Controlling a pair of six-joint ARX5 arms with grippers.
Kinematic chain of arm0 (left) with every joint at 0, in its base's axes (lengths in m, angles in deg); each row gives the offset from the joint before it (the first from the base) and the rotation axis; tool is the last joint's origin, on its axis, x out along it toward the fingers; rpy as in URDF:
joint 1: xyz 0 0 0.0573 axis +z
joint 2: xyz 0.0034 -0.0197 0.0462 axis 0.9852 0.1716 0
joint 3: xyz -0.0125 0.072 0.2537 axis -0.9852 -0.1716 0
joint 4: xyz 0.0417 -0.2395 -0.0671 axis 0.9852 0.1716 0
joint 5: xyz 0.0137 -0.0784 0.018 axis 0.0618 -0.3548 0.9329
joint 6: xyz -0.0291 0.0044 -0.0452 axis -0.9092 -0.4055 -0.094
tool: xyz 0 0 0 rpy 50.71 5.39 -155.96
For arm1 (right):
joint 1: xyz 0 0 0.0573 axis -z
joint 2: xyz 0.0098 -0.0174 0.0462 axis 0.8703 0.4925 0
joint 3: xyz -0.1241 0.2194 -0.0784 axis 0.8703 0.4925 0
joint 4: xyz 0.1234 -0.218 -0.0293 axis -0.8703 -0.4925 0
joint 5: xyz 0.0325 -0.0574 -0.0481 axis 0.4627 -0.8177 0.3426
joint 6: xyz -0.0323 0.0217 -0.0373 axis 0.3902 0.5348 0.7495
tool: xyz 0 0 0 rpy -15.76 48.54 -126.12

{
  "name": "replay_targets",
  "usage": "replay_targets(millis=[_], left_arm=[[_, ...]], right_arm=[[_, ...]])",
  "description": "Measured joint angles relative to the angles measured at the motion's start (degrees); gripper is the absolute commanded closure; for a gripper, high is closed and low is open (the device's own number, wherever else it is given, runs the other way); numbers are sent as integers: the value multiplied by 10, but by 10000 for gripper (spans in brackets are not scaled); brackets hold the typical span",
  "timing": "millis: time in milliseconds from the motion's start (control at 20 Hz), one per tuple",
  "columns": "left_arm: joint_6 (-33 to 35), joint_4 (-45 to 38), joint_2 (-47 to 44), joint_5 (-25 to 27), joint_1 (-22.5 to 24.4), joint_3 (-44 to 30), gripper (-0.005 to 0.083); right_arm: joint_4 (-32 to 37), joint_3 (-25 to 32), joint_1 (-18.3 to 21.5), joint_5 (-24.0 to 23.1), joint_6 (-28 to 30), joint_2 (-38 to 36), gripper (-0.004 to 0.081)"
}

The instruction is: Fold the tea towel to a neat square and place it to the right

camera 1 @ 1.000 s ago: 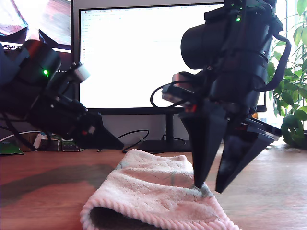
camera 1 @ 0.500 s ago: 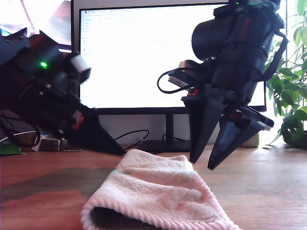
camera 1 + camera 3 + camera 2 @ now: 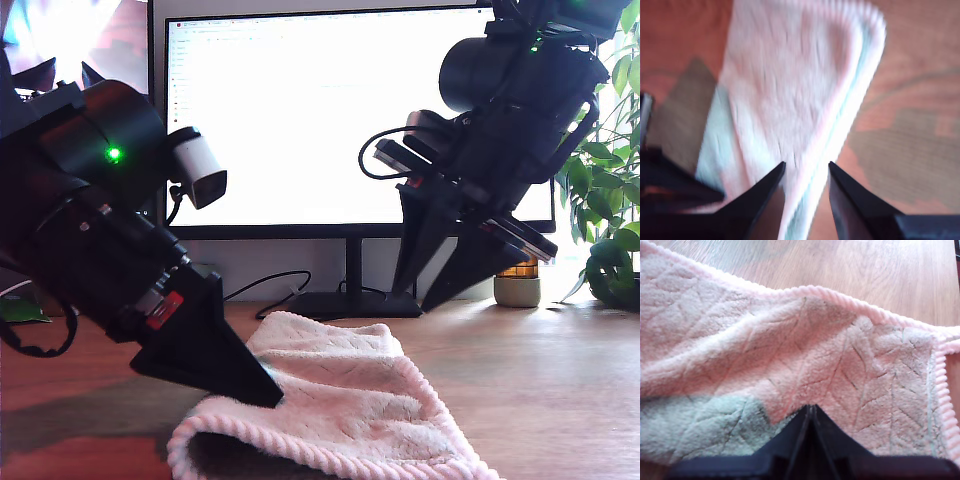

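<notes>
One fold is showing in the tea towel [image 3: 340, 400]; first gripper [image 3: 810, 412] is pressing closed on it, second gripper [image 3: 806, 170] is hanging parted above; squaring and placing are pending.

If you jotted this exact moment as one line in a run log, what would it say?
tea towel: folded on table | my first gripper: jaws shut, tip at the towel | my second gripper: jaws open, raised above the towel, holding nothing | fold unfinished

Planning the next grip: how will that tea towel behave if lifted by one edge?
The tea towel would probably droop, since its folded layers already sag and bulge. Its fluffy pile suggests it is light and unlikely to slip from my first gripper.
</notes>
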Motion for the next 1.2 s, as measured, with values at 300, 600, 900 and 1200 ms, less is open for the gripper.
replay_targets(millis=[300, 600, 900, 1200], left_arm=[[0, 0, -18, 5, -6, -18, 795], [0, 9, -18, 11, -6, -22, 795], [7, 19, -18, 21, -6, -22, 795], [7, 20, -18, 21, -6, -22, 795]], right_arm=[[28, 0, 0, 28, -30, 15, 548], [49, 0, 0, 36, -52, 85, 548], [89, 0, 0, 56, -75, 86, 548], [92, 0, 0, 39, -80, 86, 548]])
